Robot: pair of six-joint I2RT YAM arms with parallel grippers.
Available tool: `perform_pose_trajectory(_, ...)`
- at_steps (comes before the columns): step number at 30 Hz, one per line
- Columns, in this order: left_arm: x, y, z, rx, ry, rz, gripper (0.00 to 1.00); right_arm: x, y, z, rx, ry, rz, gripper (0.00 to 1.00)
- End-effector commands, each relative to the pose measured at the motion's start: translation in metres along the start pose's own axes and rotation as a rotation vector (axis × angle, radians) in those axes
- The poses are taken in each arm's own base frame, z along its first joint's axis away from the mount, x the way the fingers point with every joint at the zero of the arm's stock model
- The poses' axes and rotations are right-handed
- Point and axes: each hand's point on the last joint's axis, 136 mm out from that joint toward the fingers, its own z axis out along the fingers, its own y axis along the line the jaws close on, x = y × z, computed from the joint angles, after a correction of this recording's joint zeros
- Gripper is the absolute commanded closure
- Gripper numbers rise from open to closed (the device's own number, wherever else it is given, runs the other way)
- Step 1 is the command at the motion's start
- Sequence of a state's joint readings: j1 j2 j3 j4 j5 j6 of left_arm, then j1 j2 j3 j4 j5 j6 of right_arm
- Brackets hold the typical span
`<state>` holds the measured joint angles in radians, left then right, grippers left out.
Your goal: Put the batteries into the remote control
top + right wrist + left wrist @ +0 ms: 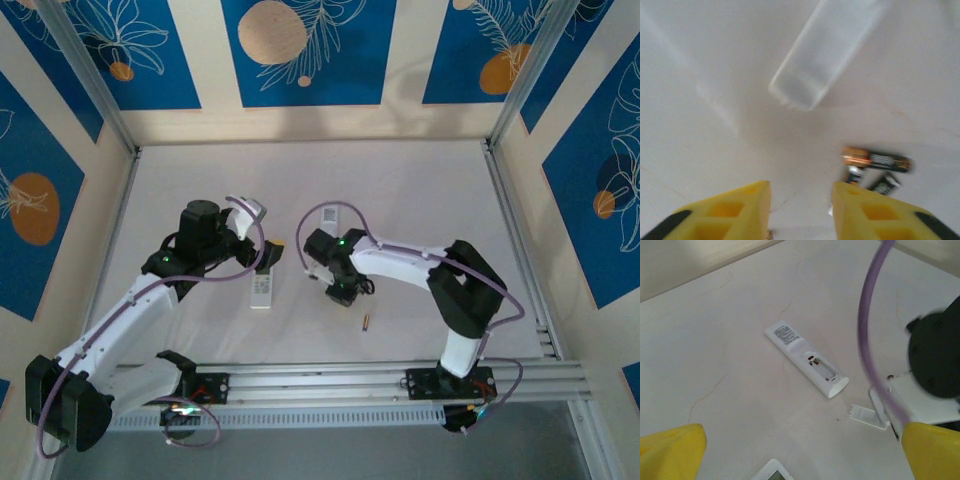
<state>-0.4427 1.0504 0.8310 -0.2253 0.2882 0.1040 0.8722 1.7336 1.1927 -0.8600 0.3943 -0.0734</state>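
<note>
Yellow right end effector [800,207] open, empty; batteries [875,161] on tabletop [715,75] just beside 1 finger [875,215], off-centre; left end effector [801,435] wide open. Risk: closing now would knock cells rolling.

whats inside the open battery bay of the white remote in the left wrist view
The remote lies back up with its bay uncovered. The bay looks empty: white walls and a small dark contact at one end. Its near wall hides part of the floor.
</note>
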Motion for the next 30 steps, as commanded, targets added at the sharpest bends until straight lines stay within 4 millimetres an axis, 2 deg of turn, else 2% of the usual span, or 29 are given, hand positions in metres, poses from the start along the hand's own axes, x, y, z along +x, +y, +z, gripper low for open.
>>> perform_pose_trajectory(1, -0.007, -0.002, -0.002, 0.02, -0.013, -0.009, 0.0, -0.012, -0.026, -0.06, 0.066, -0.179, 0.554, 0.55)
perform_pose_trajectory(2, -0.007, -0.002, -0.002, 0.02, -0.014, -0.008, 0.0, -0.003, -0.026, -0.067, 0.051, -0.185, 0.707, 0.52)
perform_pose_trajectory(4, -0.006, -0.002, -0.003, 0.019, -0.013, -0.012, 0.0, 0.012, -0.012, -0.069, -0.049, -0.192, 0.945, 0.51)
perform_pose_trajectory(7, -0.008, -0.003, -0.004, 0.024, -0.019, -0.018, 0.0, 0.032, -0.001, -0.063, -0.122, -0.181, 1.149, 0.51)
perform_pose_trajectory(11, -0.008, -0.006, -0.005, 0.032, -0.021, -0.017, 0.0, 0.065, -0.002, -0.049, -0.061, -0.122, 1.246, 0.5)
perform_pose_trajectory(16, -0.011, -0.008, -0.01, 0.032, -0.038, 0.001, 0.0, 0.094, 0.004, -0.023, -0.015, -0.004, 1.306, 0.51)
perform_pose_trajectory(18, -0.013, -0.014, -0.012, 0.067, -0.049, 0.015, 0.0, 0.095, 0.011, -0.013, -0.04, 0.024, 1.311, 0.52)
perform_pose_trajectory(24, -0.02, -0.05, -0.019, 0.265, -0.11, 0.074, 0.0, 0.081, 0.026, 0.006, -0.099, 0.065, 1.291, 0.56)
perform_pose_trajectory(30, -0.018, -0.051, -0.019, 0.252, -0.1, 0.093, 0.0, 0.082, 0.025, 0.021, -0.039, 0.112, 1.289, 0.67)
